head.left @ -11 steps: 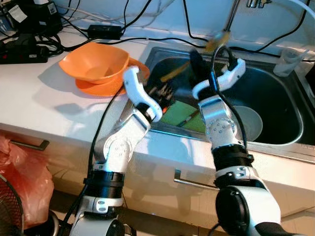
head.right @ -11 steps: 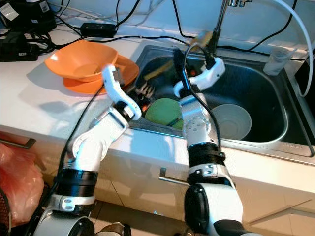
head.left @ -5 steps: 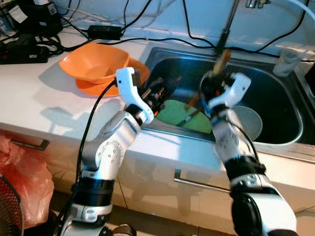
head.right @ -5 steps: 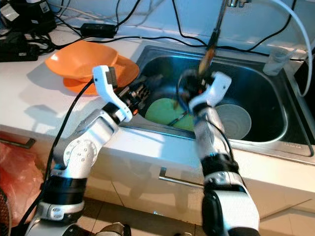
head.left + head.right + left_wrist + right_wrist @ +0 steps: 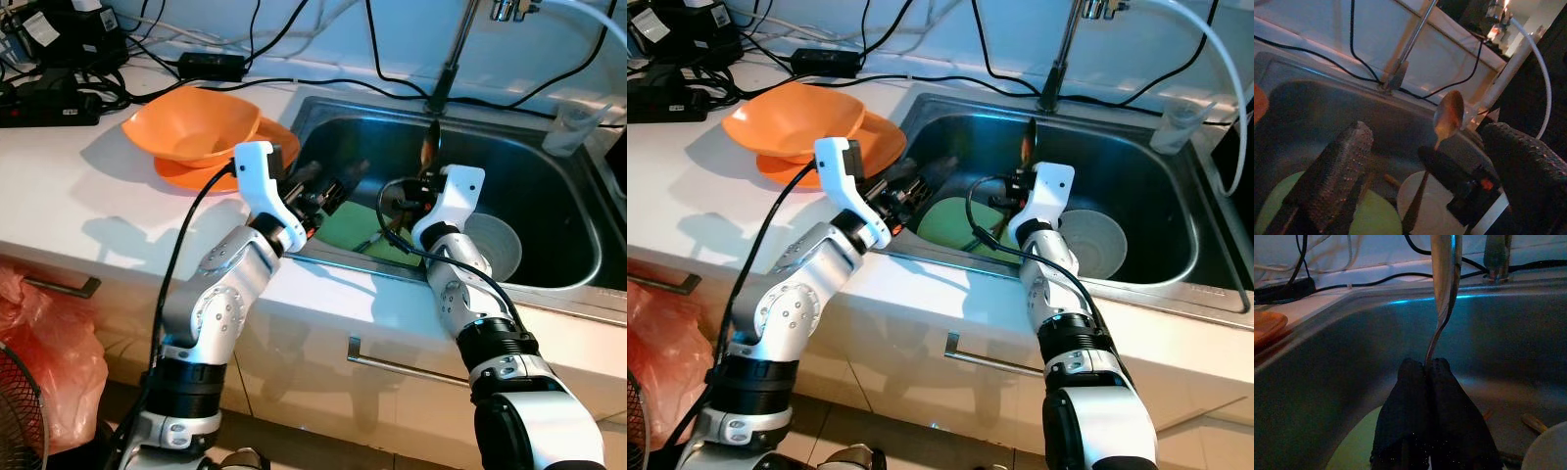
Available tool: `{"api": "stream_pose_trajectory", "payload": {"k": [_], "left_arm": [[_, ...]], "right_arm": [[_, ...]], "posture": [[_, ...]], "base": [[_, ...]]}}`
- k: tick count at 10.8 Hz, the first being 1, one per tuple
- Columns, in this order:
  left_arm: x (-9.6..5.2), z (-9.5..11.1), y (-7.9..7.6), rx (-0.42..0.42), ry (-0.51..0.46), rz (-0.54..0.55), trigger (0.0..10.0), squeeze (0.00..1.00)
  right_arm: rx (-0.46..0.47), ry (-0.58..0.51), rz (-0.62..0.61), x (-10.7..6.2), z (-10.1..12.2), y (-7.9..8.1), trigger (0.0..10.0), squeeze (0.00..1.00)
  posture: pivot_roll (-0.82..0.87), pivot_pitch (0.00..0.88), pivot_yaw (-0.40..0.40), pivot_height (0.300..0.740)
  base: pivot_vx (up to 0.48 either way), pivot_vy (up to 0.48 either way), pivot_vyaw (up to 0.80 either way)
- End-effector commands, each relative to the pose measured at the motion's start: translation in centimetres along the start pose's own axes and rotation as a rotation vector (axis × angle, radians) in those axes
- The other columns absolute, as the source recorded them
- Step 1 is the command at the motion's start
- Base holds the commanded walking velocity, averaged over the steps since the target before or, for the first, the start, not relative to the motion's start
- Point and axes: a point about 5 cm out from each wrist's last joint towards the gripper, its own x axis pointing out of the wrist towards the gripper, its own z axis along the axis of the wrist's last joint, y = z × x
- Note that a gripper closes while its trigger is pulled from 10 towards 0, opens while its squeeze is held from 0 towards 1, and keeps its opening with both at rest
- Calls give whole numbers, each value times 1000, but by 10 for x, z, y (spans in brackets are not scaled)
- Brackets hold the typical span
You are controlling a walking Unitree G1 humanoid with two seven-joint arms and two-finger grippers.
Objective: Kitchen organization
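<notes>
My right gripper [image 5: 404, 192] is shut on the handle of a metal spoon [image 5: 427, 147], which stands upright over the steel sink [image 5: 563, 201]. The right wrist view has the two fingertips [image 5: 1415, 377] pressed together on the spoon [image 5: 1444, 284]. My left gripper [image 5: 328, 184] hovers open over the sink's left rim, holding nothing. Its two fingers [image 5: 1337, 171] stand wide apart, with the spoon [image 5: 1448, 117] beyond them. A green plate [image 5: 358, 227] lies on the sink floor with thin utensils on it. A white bowl [image 5: 493, 245] sits to its right.
An orange bowl [image 5: 196, 132] rests on an orange plate on the white counter left of the sink. The faucet [image 5: 453, 54] rises behind the sink, and a clear cup [image 5: 571, 125] stands at its back right. Black cables and adapters [image 5: 59, 83] lie along the back wall.
My right gripper has come down and back from near the faucet with the spoon, which now stands upright and still. The left gripper has stayed by the sink's left rim.
</notes>
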Motion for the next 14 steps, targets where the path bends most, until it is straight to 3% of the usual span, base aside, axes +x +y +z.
{"api": "stream_pose_trajectory", "payload": {"k": [1, 2, 3, 11, 12, 14], "left_arm": [[-1, 0, -4, 24, 5, -21, 10000, 1000], [-2, -1, -4, 32, 13, -22, 10000, 1000], [-2, -1, -4, 35, 15, -23, 10000, 1000], [-4, -2, 3, 82, 35, 8, 10000, 1000], [-5, 5, 9, 121, 5, 50, 10000, 1000], [-6, 25, 34, 280, -34, 174, 10000, 1000]], "right_arm": [[-7, 64, -37, -8, -18, -10, 10000, 0], [-12, 82, -42, -10, -22, -14, 10000, 824], [-9, 88, -40, -10, -24, -15, 10000, 1000], [-13, 93, 0, -10, -25, -8, 10000, 1000], [-3, 82, 19, -9, -23, -4, 10000, 1000], [47, 24, 133, -9, -12, 14, 10000, 1000]], "posture": [[140, 73, -38, 740], [141, 71, -36, 740], [142, 70, -35, 740], [143, 65, -31, 740], [143, 64, -32, 740], [143, 66, -31, 740]], "base": [[0, 0, 0], [0, 0, 0], [0, 0, 0], [0, 0, 0], [0, 0, 0], [0, 0, 0]]}}
